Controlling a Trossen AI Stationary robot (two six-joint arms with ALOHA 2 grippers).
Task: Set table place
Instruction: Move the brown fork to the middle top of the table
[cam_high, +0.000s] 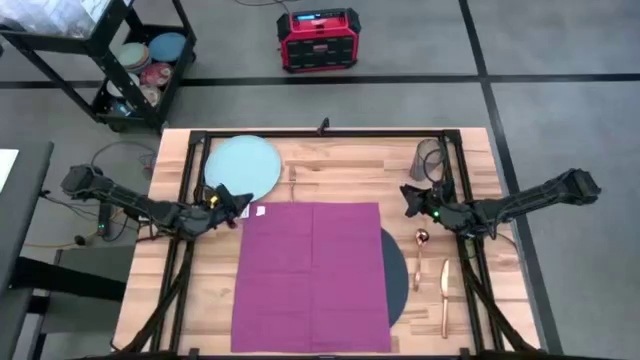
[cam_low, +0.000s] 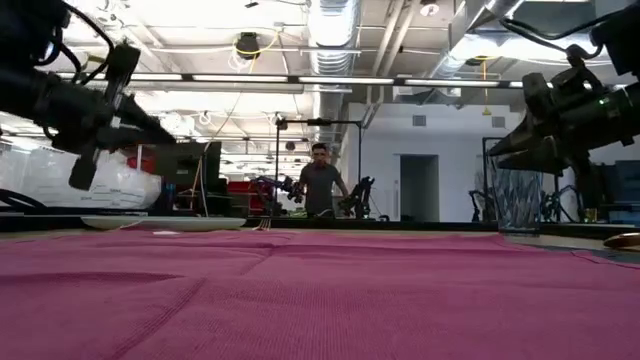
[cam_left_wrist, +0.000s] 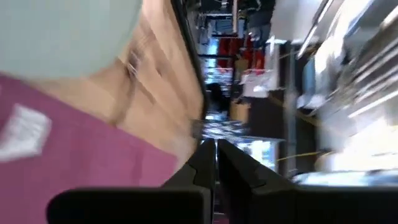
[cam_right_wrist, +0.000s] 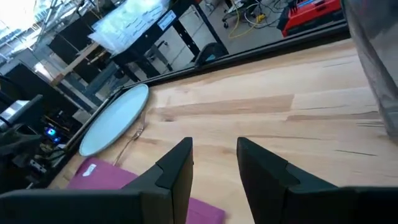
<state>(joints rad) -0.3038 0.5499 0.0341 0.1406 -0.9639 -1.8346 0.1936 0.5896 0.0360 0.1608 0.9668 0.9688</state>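
Note:
A magenta napkin (cam_high: 312, 275) lies spread flat on the table (cam_high: 330, 165), over a dark round mat whose right edge (cam_high: 398, 280) sticks out. A pale blue plate (cam_high: 243, 168) rests on the wood at the far left. At the far right stands a glass tumbler (cam_high: 432, 160). A copper spoon (cam_high: 421, 250) and knife (cam_high: 444, 290) lie right of the mat. My left gripper (cam_high: 238, 205) hovers shut over the napkin's far left corner, holding nothing. My right gripper (cam_high: 408, 197) hovers open beyond the napkin's far right corner, near the tumbler.
A thin copper piece (cam_right_wrist: 134, 134) lies by the plate's edge. A white tag (cam_left_wrist: 25, 130) sits on the napkin's corner. A black cart of dishes (cam_high: 140, 70) and a red box (cam_high: 318, 40) stand beyond the table. A person (cam_low: 320, 180) stands far behind.

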